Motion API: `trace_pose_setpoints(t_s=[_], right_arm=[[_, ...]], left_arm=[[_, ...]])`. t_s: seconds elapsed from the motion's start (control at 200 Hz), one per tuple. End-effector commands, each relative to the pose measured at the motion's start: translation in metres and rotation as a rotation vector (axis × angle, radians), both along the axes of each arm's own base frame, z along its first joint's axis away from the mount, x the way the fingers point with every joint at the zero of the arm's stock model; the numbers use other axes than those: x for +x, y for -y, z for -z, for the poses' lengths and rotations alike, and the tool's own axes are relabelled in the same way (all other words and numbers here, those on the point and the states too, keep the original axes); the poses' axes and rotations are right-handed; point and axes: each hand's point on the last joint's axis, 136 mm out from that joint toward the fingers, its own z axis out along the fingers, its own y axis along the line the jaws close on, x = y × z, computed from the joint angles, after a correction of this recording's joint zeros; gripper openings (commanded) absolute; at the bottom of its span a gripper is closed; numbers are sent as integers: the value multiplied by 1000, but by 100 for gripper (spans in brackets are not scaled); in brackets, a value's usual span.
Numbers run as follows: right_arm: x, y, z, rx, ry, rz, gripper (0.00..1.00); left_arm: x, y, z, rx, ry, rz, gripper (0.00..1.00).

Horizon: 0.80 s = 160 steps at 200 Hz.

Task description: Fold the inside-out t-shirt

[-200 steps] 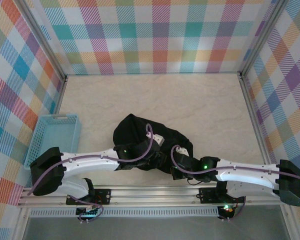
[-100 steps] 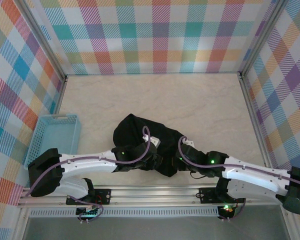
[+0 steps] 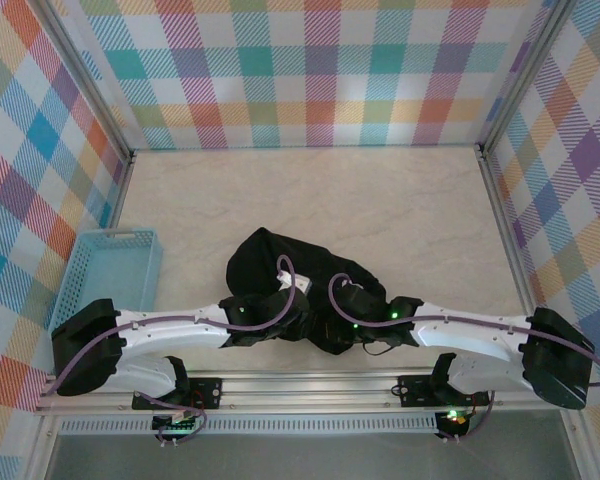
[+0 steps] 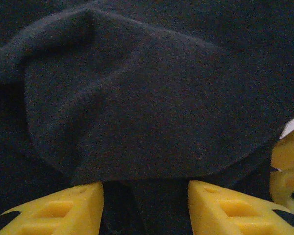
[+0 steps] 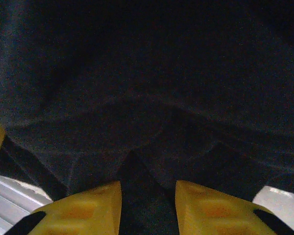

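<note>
The inside-out t-shirt lies as a limp black heap near the table's front edge, between my two arms. Both wrists are pushed into its near side from left and right. In the left wrist view my left gripper is open, its yellow fingers apart with black fabric bulging over the tips. My right gripper is open too, a fold of the t-shirt running between its fingers. In the top view the cloth hides the fingertips of both.
A light blue basket stands at the left edge beside the left arm. The right arm lies along the metal rail at the front. Checked walls enclose the beige table, which is bare behind the shirt.
My right arm has swung left and pushed its wrist into the shirt, and its fingers have parted. The left wrist has drawn back slightly. The heap has barely shifted.
</note>
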Motion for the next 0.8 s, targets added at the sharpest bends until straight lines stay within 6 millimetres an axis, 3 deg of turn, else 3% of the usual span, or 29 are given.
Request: trace_pose_setpoints(t_s=[0.0,0.215,0.42,0.67,0.795], right_arm=[[-12,-6,10,19,-51,-56,37],[-21,-10,21,-16,-84,-93,37],[-18,-8,26,-66,-85,-85,36],[-19,-7,7,-57,-6,-120,7],[-18,6,-12,-36,81,-121,0]], left_arm=[[7,-11,-1,-1,22,-58,48],[10,-16,5,7,16,-83,48],[11,-18,6,11,16,-93,48],[27,-44,13,64,18,-227,50],[41,-56,18,39,-18,-323,54]])
